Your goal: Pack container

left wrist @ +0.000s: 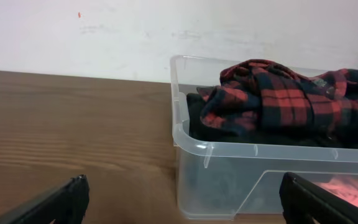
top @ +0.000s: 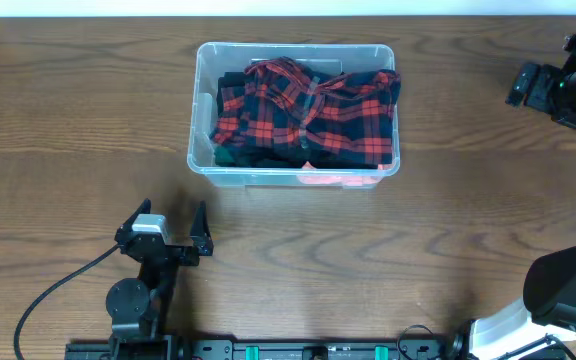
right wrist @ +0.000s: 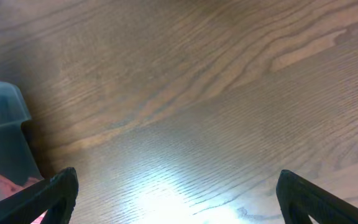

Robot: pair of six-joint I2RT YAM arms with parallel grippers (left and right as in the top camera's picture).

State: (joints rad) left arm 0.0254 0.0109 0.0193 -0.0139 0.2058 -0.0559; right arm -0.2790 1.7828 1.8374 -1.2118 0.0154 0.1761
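Note:
The clear plastic container (top: 202,160) stands at the back middle of the wooden table. It holds a crumpled red and black plaid garment (top: 308,105) over dark cloth, with something pink (top: 320,179) at its front wall. My left gripper (top: 165,228) is open and empty, near the table's front left, short of the container's front left corner (left wrist: 185,149). My right gripper (top: 558,85) is at the far right edge; in its wrist view the fingers (right wrist: 176,196) are wide open over bare wood, with the container's corner (right wrist: 2,124) at the left.
A black cable (top: 53,290) loops from the left gripper's wrist to the front edge. The right arm's base (top: 568,290) fills the front right corner. A white wall (left wrist: 104,31) stands behind the table.

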